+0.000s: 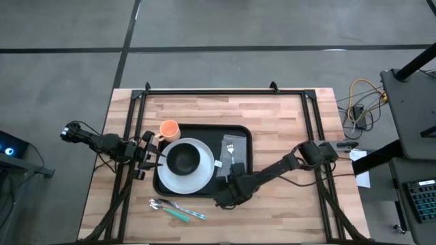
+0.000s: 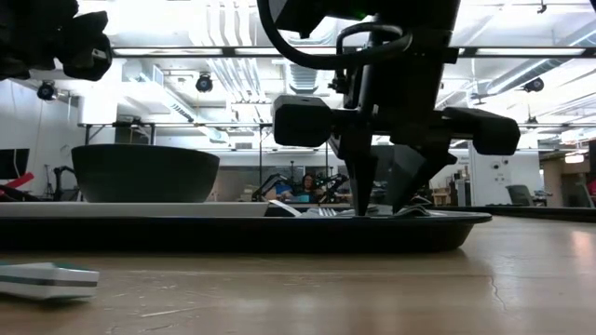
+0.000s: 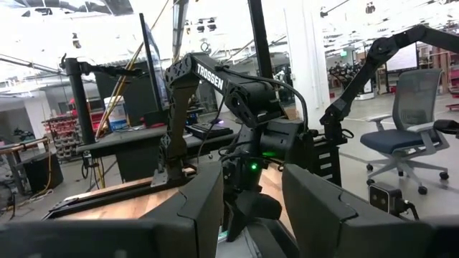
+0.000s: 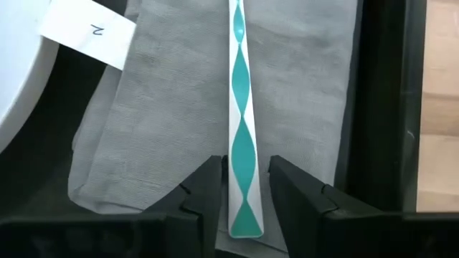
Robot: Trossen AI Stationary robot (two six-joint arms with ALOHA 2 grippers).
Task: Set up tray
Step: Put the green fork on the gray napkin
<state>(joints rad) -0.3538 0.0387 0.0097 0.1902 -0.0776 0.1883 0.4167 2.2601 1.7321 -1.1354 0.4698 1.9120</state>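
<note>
The large black rectangular tray with rounded corners and a low rim [image 1: 240, 131] sits mid-table; on it rest a round white plate [image 1: 172, 178] carrying a dark bowl [image 1: 182, 158], and a folded grey cloth napkin [image 4: 165, 107] at its right side. The right gripper [image 4: 244, 188] hangs low over the napkin's near end, its fingers parted only narrowly, a slim gap on each side of the teal-and-white patterned fork handle [image 4: 242, 136] that lies along the cloth; by my reading the fork is just let go, not clamped. The risk is in the lift-off; with clearance this thin, any sideways drift could catch the handle and skew it off the napkin, or drag the cloth into a crease. The left gripper [image 1: 146, 155] waits beside the plate's left edge, near an orange cup [image 1: 169, 129], fingers partly open and empty; a swing there would pass above the plate. A teal-handled utensil [image 1: 178, 212] and a metal spoon [image 1: 158, 203] lie on the wood in front of the tray.
</note>
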